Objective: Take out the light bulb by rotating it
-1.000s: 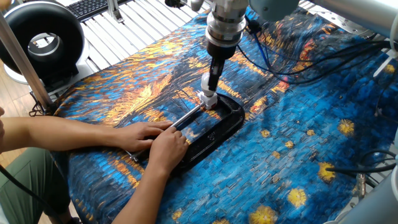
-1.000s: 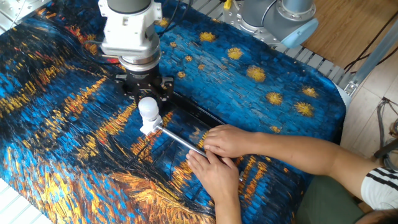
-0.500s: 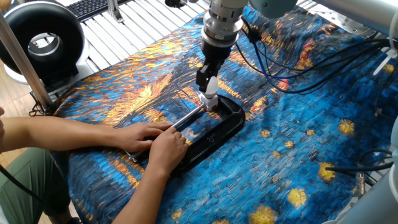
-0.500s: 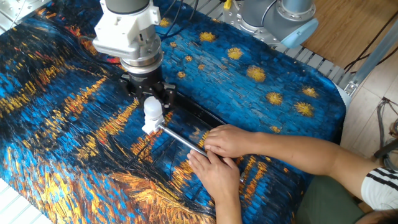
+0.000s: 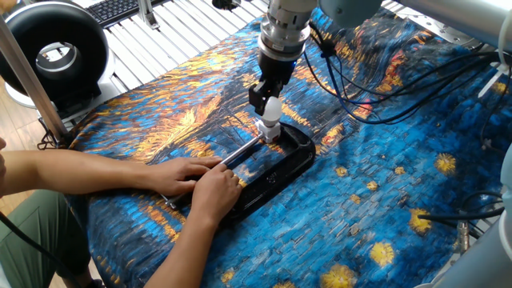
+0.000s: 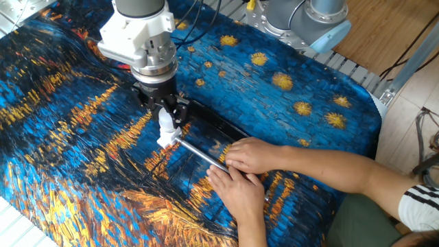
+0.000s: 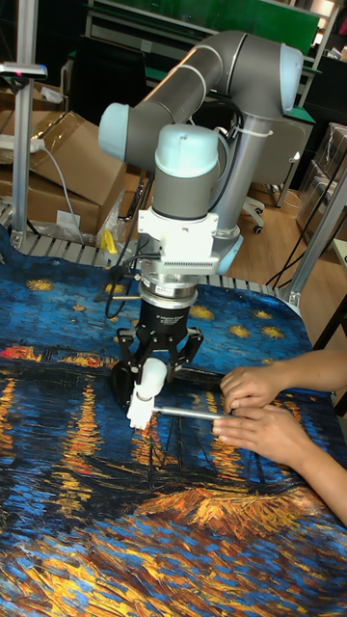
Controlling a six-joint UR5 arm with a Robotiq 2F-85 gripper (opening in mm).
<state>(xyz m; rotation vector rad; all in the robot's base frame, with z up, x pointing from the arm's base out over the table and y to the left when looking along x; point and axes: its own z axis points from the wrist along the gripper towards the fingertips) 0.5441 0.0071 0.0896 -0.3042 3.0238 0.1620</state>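
Note:
The light bulb (image 5: 272, 107) (image 6: 165, 121) (image 7: 152, 373) stands on a short white socket (image 5: 270, 129) (image 6: 164, 139) (image 7: 139, 412) at the end of a large black C-clamp (image 5: 292, 156) (image 6: 218, 126). My gripper (image 5: 269, 104) (image 6: 165, 116) (image 7: 154, 369) comes down from above with its dark fingers on either side of the globe, shut on it. The bulb leans slightly in the tall fixed view. A person's two hands (image 5: 200, 180) (image 6: 243, 165) (image 7: 253, 405) press on the clamp and its silver screw rod (image 5: 244, 150) (image 6: 199, 154) (image 7: 188, 413).
A blue and orange painted cloth (image 5: 384, 184) covers the table. The person's forearms (image 5: 72, 172) (image 6: 343, 171) reach in from one side. Loose cables (image 5: 360, 76) hang by the arm. A black round device (image 5: 52, 52) and a keyboard (image 5: 120, 8) lie past the cloth.
My gripper has turned about its vertical axis around the bulb, so the fingers now show at a different angle. The hands and the clamp stay where they were.

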